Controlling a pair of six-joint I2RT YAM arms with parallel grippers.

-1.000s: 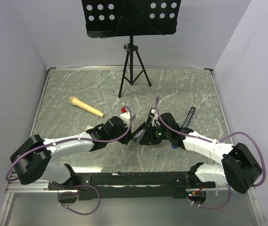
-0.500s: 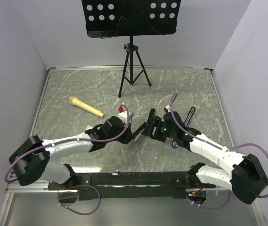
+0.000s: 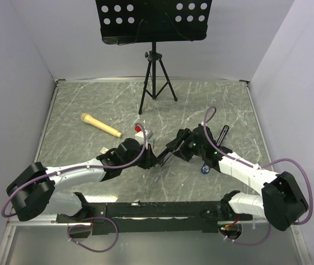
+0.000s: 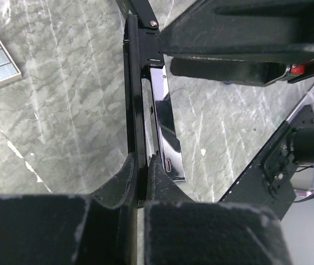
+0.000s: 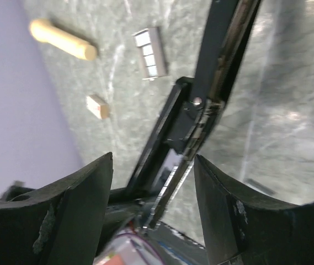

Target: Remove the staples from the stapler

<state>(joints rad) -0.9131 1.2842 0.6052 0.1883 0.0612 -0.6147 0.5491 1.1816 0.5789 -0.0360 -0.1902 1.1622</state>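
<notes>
**Jaws.** The left gripper (image 4: 141, 171) is clenched on the thin black edge of the stapler (image 4: 136, 99). The grip is narrow and close to one end. The right gripper (image 5: 153, 159) is released, its fingers standing either side of the stapler without contact, though that view is blurred.

**Task object.** The stapler is hinged open with its bright metal channel (image 4: 165, 121) exposed. Whether the staples lie in the channel cannot be told. The stapler sits on the near side of the tripod (image 3: 155, 83), apparently raised off the table (image 3: 90, 99).

**Risks, as judged.**
1. The only support is one end-pinch, so a push from the right fingers could pivot the stapler or wrench it loose.
2. If the right jaws close off-line, they could catch the hinge rather than the channel.
3. A freed strip could drop and scatter, and would be hard to find on the marbled table near the tripod.
</notes>
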